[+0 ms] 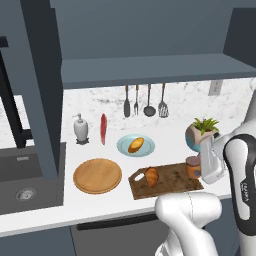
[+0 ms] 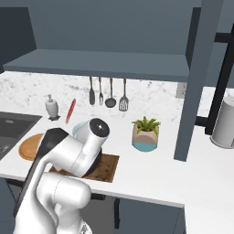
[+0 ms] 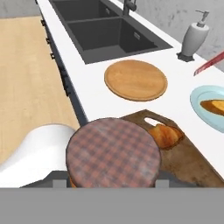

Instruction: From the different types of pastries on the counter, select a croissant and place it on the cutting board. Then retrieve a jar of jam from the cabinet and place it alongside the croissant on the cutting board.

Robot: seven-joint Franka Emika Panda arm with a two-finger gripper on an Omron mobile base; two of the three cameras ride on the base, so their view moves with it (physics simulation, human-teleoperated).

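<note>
With the gripper (image 1: 196,169) clamped on the jar of jam (image 3: 113,154), the cutting board (image 1: 172,184) lies directly below, croissant (image 1: 151,176) toward its handle end.

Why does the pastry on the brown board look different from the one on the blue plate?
The croissant is ridged and dark orange-brown with darker ends; the bun is smoother, paler and golden-yellow. The croissant lies on the dark wooden cutting board near the counter's front edge, while the bun lies on the round light-blue plate farther back. Both are small baked pieces, and the hand touches neither.
</note>
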